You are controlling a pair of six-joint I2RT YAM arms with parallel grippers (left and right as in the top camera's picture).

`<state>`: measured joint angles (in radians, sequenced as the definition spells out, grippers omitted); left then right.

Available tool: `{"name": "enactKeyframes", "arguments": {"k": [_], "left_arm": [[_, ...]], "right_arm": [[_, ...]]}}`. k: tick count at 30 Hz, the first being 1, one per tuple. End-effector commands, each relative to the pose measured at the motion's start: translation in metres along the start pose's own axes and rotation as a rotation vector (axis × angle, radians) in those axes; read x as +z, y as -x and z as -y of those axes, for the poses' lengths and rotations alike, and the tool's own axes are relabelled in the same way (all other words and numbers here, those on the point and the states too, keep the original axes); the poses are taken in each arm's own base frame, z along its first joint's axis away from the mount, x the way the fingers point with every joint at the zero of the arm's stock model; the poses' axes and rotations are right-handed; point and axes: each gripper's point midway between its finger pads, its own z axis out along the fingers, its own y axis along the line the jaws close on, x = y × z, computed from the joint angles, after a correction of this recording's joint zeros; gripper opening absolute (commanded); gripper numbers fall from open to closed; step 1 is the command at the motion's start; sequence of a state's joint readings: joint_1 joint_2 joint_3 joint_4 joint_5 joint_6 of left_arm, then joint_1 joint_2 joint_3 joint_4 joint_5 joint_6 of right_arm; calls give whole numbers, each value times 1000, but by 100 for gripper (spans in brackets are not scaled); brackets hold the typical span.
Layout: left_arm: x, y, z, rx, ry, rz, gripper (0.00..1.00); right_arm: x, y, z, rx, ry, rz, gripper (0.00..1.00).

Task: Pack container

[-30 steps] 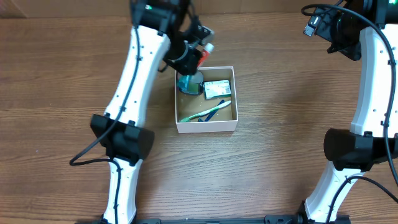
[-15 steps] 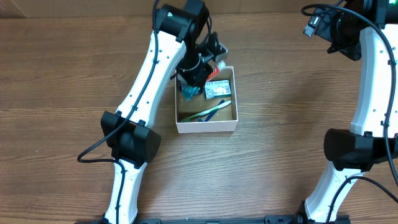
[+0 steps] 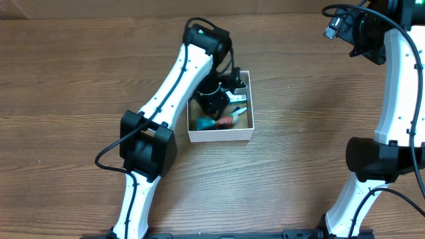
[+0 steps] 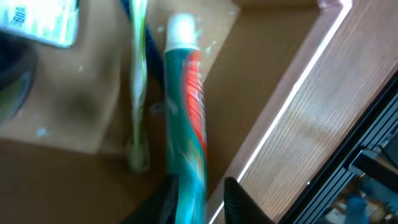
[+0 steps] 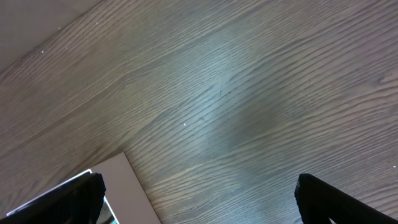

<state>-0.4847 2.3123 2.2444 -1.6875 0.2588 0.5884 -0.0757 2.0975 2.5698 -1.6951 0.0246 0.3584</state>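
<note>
The container (image 3: 220, 137), a shallow white box with a brown floor, sits mid-table; its thin wall also shows in the left wrist view (image 4: 292, 106). My left gripper (image 3: 215, 106) reaches down into it and is opening around the tail of a teal-and-red toothpaste tube (image 4: 186, 124). The tube (image 3: 223, 121) lies low along the box floor, white cap pointing away from the fingers (image 4: 198, 200). A green toothbrush (image 4: 138, 81) lies beside the tube. A green-and-white packet (image 3: 238, 97) lies in the far corner. My right gripper (image 5: 199, 199) is open and empty, high at the back right.
The packet's corner shows at the top left of the left wrist view (image 4: 43, 22). A white box edge (image 5: 127, 190) shows at the lower left of the right wrist view, with bare wood table (image 5: 249, 93) beyond. The right arm (image 3: 398, 86) stands along the right side.
My left gripper has moved toward the front and down into the container, carrying the toothpaste tube from above the back-left corner to lie low over the floor. The right arm has not moved.
</note>
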Motion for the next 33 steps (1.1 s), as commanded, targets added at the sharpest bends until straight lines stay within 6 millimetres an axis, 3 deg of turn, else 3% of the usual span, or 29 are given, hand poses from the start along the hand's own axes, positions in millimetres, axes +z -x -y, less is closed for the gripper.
{"name": "enactKeyframes", "arguments": {"k": [1,6,9,13,15,19,24,29,33], "left_arm": [[-8,3,13,62,-6,27,49],[-11,4,14,43,-2,34,55],[-23,3,20,33,16,60,57],[-57,-1,33,13,64,139,62],[-78,-5,42,-18,95,193,74],[-121,-15,60,-142,150,320,87],[-170,-52,73,-356,295,432,90],[-211,-87,104,-420,448,563,91],[-231,-121,139,-455,510,683,92]], "right_arm": [[-5,0,-2,-10,9,9,100],[-5,0,-2,-10,9,9,100],[-5,0,-2,-10,9,9,100],[-5,0,-2,-10,9,9,100],[-5,0,-2,-10,9,9,100],[-5,0,-2,-10,9,9,100],[-5,0,-2,-10,9,9,100],[-5,0,-2,-10,9,9,100],[-5,0,-2,-10,9,9,100]]}}
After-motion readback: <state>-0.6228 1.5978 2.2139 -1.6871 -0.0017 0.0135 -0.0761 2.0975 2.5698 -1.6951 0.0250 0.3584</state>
